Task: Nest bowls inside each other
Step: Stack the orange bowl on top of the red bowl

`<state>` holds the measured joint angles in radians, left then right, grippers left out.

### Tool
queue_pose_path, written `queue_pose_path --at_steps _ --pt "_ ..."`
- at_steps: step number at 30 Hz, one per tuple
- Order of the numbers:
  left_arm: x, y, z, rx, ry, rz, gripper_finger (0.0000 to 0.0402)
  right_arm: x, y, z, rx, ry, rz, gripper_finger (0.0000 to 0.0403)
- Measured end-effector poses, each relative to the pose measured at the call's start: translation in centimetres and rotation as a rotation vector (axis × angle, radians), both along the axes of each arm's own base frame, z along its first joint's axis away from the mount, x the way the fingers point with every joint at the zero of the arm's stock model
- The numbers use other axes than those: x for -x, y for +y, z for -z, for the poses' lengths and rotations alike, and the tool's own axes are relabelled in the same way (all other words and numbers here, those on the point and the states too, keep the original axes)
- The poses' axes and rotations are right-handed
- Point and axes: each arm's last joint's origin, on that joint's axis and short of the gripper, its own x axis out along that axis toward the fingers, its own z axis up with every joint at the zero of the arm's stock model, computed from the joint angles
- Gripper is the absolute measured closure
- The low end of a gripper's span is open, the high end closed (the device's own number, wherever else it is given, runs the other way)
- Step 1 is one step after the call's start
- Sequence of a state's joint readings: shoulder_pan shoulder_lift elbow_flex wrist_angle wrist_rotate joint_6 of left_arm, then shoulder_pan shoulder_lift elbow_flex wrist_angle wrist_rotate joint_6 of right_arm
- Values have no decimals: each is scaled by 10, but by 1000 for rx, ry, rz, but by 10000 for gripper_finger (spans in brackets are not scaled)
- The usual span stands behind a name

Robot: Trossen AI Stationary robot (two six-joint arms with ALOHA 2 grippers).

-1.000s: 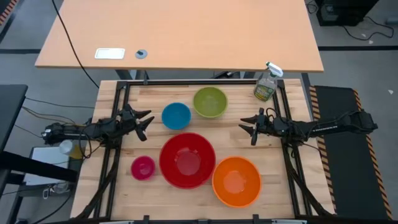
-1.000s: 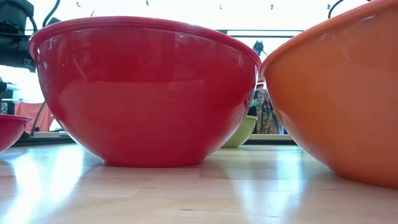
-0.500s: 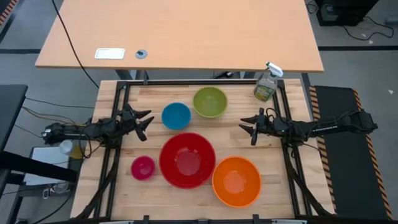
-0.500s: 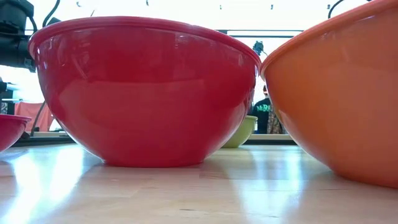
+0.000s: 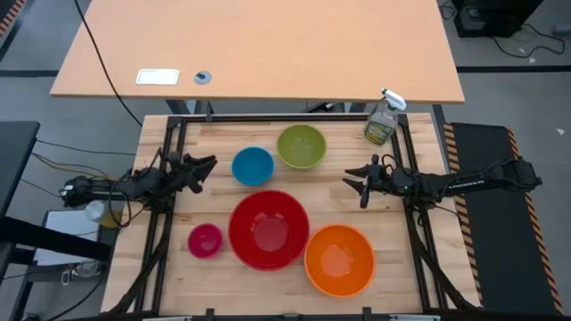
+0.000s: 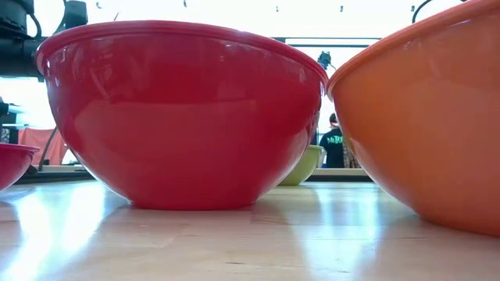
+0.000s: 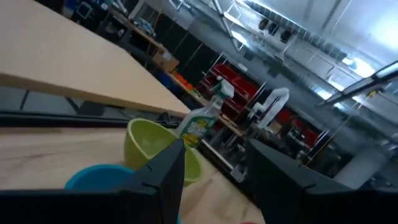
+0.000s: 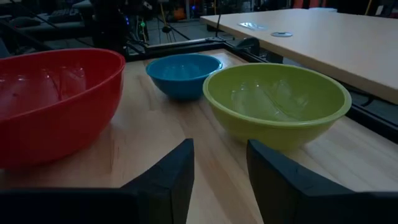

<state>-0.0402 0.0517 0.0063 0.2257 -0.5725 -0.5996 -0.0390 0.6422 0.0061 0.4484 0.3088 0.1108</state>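
Five bowls stand apart on their bases on the wooden table [image 5: 169, 276]. They are the red bowl [image 5: 268, 228], orange bowl [image 5: 339, 259], pink bowl [image 5: 205, 240], blue bowl [image 5: 252, 166] and lime green bowl [image 5: 302, 146]. My left gripper [image 5: 205, 164] hovers open at the table's left side, pointing toward the blue bowl [image 7: 99, 179], nothing between its fingers [image 7: 211, 180]. My right gripper [image 5: 355, 186] hovers open at the right side, right of the green bowl [image 8: 277, 102], and holds nothing [image 8: 221, 177].
A clear spray bottle [image 5: 383, 119] stands at the table's far right corner. A larger tan desk [image 5: 259, 45] lies beyond the far edge. In the low view the red bowl [image 6: 183, 117] and orange bowl [image 6: 422, 117] fill the front. A person [image 6: 334, 144] stands far behind.
My left gripper has rolled about its own pointing line while staying in place; its fingers, spread flat in the high view before, now show nearly one over the other. The bowls and my right arm have kept still.
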Motion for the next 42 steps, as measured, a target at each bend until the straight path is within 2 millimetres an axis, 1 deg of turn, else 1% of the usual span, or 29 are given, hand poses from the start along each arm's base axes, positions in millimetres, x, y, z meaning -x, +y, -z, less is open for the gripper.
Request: queue_pose_path --at_steps 3,5,8,10,11,13,15,18,20,21,24,26,30,33,35,38,40,42 --pt "0 0 0 64 -38 -4 228 -1 -1 -9 -28 -108 17 248" --pt "0 0 -1 150 -106 11 228 -2 -2 -19 -136 -256 30 248" --pt "2 0 -6 260 -223 37 228 1 -5 -38 -359 -552 66 248" --pt "3 0 -10 272 -276 49 228 6 -8 -50 -521 -765 93 248" --pt "3 0 -13 261 -295 51 228 8 -9 -55 -561 -844 99 248" --pt "5 0 -17 230 -330 50 228 11 -11 -63 -573 -931 83 248" --pt "7 1 -22 197 -371 47 228 10 -10 -74 -561 -956 -11 248" --pt "11 1 -29 145 -420 35 228 5 -6 -94 -543 -945 -216 248" --pt "13 1 -33 133 -456 33 228 2 -4 -110 -527 -963 -293 248" --pt "13 1 -35 133 -456 32 228 1 -4 -119 -519 -984 -305 248" --pt "16 1 -49 133 -478 34 228 -3 -6 -145 -453 -1047 -266 248" --pt "16 1 -60 134 -481 29 228 -7 -10 -159 -384 -1085 -158 248" --pt "8 2 -81 133 -376 -14 228 -17 -16 -183 -303 -1127 63 248" --pt "0 2 -99 129 -300 -53 228 -27 -19 -196 -270 -1119 135 248" --pt "-7 2 -111 111 -247 -65 228 -36 -19 -201 -234 -1088 124 248" --pt "-18 1 -130 39 -183 -74 228 -48 -18 -208 -205 -1052 14 248" --pt "-25 1 -141 -17 -133 -73 228 -59 -17 -211 -257 -1007 -61 249" --pt "-32 0 -149 -37 -83 -74 228 -70 -17 -212 -329 -862 -125 250"
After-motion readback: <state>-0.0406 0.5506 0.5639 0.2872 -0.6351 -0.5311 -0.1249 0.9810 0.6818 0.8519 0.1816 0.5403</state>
